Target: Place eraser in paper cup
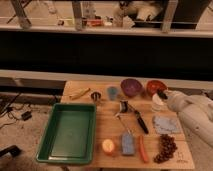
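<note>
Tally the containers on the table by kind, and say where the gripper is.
Bowls: 2 (purple bowl, red bowl)
Cups: 2 (blue-grey cup, paper cup)
Trays: 1 (green tray)
Total: 5
The gripper is shut, at the paper cup.

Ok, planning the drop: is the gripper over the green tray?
No, the gripper is at the table's right side by the paper cup; the green tray lies left.

Closed gripper (161, 95) just over the paper cup (156, 104) beside the red bowl (155, 86), table's (106, 126) right side.
</note>
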Motion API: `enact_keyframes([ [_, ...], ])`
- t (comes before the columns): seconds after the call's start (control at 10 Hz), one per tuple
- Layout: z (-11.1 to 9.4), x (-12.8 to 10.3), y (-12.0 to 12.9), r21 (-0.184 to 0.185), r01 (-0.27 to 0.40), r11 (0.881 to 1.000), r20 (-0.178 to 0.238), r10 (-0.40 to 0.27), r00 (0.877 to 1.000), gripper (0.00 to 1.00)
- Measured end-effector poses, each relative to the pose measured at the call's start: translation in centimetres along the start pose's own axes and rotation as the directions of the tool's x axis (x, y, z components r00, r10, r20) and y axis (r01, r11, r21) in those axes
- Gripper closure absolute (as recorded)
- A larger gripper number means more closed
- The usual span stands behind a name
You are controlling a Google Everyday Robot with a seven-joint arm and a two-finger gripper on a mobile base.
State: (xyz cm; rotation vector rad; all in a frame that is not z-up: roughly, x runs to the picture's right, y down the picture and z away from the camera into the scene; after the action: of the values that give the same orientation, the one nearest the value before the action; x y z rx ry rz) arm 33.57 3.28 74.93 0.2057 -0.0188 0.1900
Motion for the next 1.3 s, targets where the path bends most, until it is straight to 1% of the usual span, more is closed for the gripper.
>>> enact_keyframes([
  [0.2, 0.5, -0.1, -0.3, 0.011, 0.011, 1.0, 0.007, -0.011, 1.0, 0.94],
  [0.5, 1.7, -0.8, -0.7, 0.021, 0.031, 0.999, 0.03, -0.032, 0.999, 0.94],
  [0.8, 3.0, -0.3, -1.1, 0.018, 0.012, 1.0, 0.043, -0.013, 0.999, 0.94],
  [1.0, 3.6, 0.8, -0.9, 0.011, -0.002, 1.0, 0.043, 0.001, 0.999, 0.94],
  [1.3, 4.2, 1.5, -0.7, 0.005, -0.006, 1.0, 0.04, 0.005, 0.999, 0.94],
])
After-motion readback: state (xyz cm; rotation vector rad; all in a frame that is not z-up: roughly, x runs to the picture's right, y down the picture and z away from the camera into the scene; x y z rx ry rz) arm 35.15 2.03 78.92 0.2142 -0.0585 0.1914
